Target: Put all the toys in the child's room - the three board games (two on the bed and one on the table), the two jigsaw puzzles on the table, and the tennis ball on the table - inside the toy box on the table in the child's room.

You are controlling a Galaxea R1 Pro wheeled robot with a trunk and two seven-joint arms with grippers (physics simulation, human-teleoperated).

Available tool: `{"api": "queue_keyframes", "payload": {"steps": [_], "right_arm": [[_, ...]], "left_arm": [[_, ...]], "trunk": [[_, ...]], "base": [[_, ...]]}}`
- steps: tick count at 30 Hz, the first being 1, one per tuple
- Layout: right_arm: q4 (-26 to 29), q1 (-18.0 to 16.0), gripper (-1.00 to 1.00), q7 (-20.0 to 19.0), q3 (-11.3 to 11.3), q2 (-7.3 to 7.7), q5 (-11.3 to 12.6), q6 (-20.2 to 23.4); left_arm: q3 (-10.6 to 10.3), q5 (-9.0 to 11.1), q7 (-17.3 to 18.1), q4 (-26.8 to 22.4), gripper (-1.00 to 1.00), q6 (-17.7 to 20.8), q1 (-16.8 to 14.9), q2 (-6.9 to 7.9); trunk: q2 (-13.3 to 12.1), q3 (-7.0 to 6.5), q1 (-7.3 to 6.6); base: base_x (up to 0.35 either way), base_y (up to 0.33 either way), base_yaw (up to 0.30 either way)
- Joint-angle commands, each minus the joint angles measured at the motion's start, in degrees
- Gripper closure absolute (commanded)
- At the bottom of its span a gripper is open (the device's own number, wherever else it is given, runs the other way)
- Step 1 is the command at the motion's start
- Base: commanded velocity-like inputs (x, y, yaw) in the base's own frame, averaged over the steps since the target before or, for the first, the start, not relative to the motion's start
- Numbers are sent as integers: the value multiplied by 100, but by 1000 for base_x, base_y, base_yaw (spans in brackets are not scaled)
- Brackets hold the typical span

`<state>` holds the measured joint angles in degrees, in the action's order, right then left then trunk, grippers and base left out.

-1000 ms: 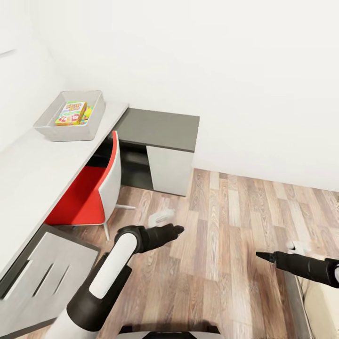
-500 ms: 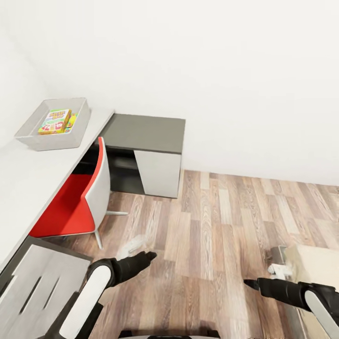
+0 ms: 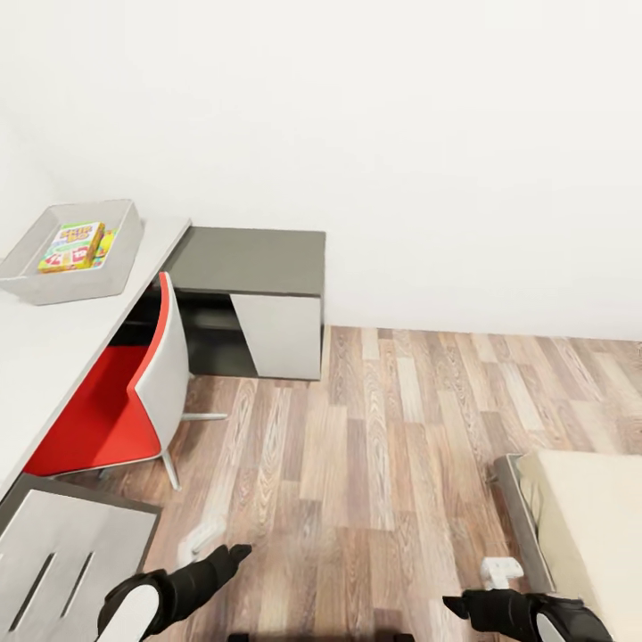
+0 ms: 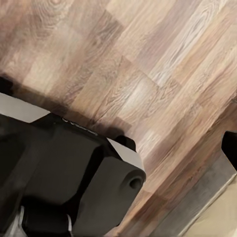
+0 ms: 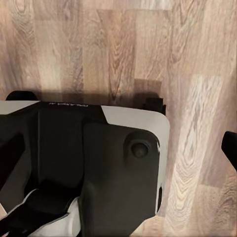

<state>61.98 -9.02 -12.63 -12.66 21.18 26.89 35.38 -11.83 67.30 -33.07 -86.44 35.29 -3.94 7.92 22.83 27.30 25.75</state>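
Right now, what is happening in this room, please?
The robot is between places and carries nothing. Its left gripper and right gripper hang low over the wood floor. On the table, the toy box already holds a colourful board game. A corner of the bed shows beside the right arm. A red chair stands at the table.

Head camera looks down from high across the wood floor [image 3: 392, 428], desk [image 3: 53, 348] at frame left, bed [image 3: 588, 517] lower right, while both wrist cameras stare down close at that same floor above the robot's base [image 5: 98, 168].
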Motion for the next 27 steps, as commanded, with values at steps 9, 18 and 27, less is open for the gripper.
{"api": "queue_keyframes", "payload": {"steps": [9, 18, 27], "right_arm": [[-426, -29, -100, 2, -170, -141, -401, -305], [-659, -43, -100, 5, -178, -169, -529, -384], [-713, -46, -100, 6, -184, -174, -554, -429]], "left_arm": [[127, -92, 115, 570, -100, -438, 324, 133], [138, -163, 215, 1333, -100, -558, 387, 133], [146, -188, 446, 1815, -100, -586, 403, 166]], "trunk": [[10, -65, 4], [10, -137, 4], [10, -209, 4]], "base": [[0, 0, -175], [0, 0, -175], [0, 0, -175]]}}
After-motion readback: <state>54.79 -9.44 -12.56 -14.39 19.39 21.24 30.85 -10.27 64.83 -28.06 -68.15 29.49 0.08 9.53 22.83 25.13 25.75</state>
